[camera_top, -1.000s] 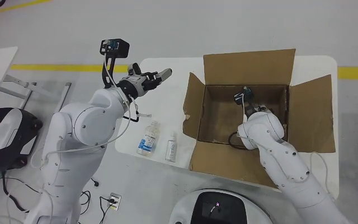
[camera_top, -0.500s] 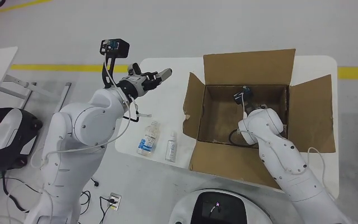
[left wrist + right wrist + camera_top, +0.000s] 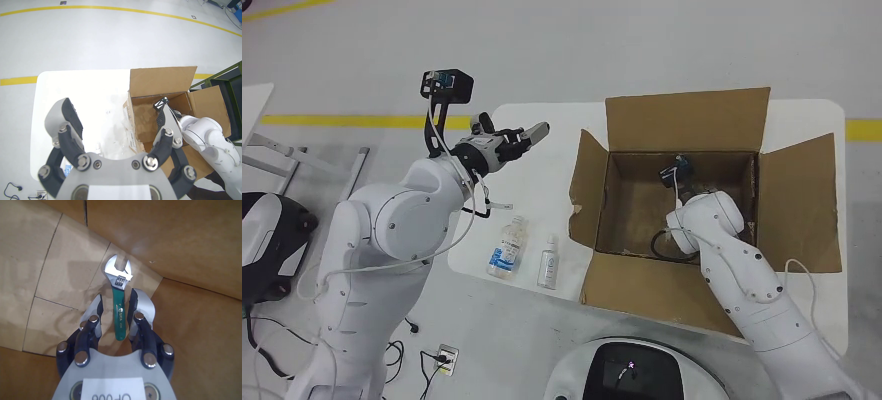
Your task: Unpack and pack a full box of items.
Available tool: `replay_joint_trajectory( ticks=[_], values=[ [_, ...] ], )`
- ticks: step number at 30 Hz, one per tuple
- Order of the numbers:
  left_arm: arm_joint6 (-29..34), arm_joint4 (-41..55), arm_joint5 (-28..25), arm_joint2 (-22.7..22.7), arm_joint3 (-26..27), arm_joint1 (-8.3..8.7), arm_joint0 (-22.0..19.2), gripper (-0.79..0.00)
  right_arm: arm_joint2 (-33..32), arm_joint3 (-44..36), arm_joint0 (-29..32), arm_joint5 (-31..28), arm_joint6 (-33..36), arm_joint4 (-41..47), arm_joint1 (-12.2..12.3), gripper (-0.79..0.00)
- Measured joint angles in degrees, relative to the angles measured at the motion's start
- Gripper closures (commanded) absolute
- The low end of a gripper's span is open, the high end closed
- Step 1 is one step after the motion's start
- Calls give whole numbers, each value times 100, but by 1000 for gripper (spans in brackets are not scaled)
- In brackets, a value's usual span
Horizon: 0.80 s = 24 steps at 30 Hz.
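Nearest the robot, a clear plastic bottle with a blue label (image 3: 505,246) and a small white bottle (image 3: 549,263) lay side by side at the near edge of the white table (image 3: 542,190), just left of the open brown cardboard box (image 3: 642,282). The box stood on the right part of the table with all its flaps folded outward. Beyond the table, a yellow line (image 3: 342,120) ran across the grey floor.

On the box's floor, close to a corner, lay an adjustable wrench with a green handle and a silver head (image 3: 118,298). The right gripper (image 3: 115,303) was down inside the box with its fingers (image 3: 98,309) partly spread to either side of the green handle. A gap showed on each side, so it had no hold on the wrench. The cardboard walls rose close around it.

The right arm bent over the near wall and down into the box. The left gripper (image 3: 113,106) hung above the far left part of the table, its jaws spread wide and holding nothing, pointing toward the box.
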State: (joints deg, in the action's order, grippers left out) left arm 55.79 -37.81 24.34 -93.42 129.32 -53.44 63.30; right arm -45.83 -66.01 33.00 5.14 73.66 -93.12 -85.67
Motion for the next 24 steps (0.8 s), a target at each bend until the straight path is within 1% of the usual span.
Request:
replay_joint_trajectory(
  ticks=[2, 9, 14, 19, 24],
  values=[
    [0, 0, 0, 0, 0, 0, 0, -785, -13, 79, -16, -24, -11, 14, -29, -376],
    [0, 0, 0, 0, 0, 0, 0, -785, -102, 235, -39, -178, -91, 120, -101, -406],
    [0, 0, 0, 0, 0, 0, 0, -785, -234, 190, 4, -389, -163, 340, -129, -376],
    [0, 0, 0, 0, 0, 0, 0, -785, -449, -153, 124, -668, -145, 599, -114, -379],
    [0, 0, 0, 0, 0, 0, 0, -785, -512, -437, 246, -568, -6, 87, -74, -372]
  ],
)
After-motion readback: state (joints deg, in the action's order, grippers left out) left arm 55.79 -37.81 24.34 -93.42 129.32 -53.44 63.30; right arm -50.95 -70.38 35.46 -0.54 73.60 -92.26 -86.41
